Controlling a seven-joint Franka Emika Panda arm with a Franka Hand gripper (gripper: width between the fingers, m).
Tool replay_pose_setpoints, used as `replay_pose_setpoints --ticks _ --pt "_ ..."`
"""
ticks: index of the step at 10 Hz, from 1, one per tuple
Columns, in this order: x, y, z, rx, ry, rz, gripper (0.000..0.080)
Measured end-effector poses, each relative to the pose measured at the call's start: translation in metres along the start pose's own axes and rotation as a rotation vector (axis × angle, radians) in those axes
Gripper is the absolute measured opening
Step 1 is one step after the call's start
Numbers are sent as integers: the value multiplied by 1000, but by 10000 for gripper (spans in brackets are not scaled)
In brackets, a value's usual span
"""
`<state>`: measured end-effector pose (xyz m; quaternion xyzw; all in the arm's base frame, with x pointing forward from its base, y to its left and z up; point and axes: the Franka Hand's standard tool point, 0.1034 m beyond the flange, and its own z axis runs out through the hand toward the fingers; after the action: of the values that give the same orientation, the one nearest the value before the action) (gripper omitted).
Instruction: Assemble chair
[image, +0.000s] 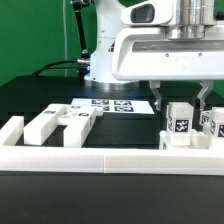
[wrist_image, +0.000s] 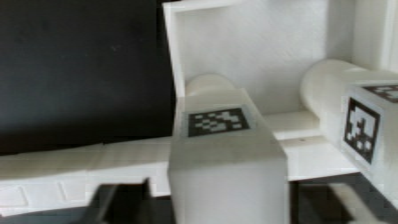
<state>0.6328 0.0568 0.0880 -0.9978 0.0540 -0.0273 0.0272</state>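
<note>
The small matte-white plastic chair (image: 178, 127) is in loose blocky pieces on the black worktop (image: 130, 130), all close to its near edge. One upright white post (image: 178, 127) (wrist_image: 224, 160) with a square black-and-white tag on its face stands toward the near corner on the exterior view's right. A second tagged post (image: 214, 122) (wrist_image: 365, 112) stands just beside it, nearer that side edge. Two white blocky bars (image: 45, 127) (image: 80, 118) lie flat toward the opposite near corner. The robot's two-finger gripper (image: 185, 100) hovers directly over the first post with its fingers spread apart, holding nothing. A long low white border rail (image: 100, 158) runs along the near edge, and the marker board (image: 110, 103) lies flat farther back, toward the worktop's middle.
</note>
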Motion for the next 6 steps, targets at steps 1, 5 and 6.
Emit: replay_pose_setpoints --ticks 1,5,6 --pt "0 0 0 0 0 12 287" --pt "0 1 0 0 -1 263 288" --pt "0 1 1 1 -1 388 288"
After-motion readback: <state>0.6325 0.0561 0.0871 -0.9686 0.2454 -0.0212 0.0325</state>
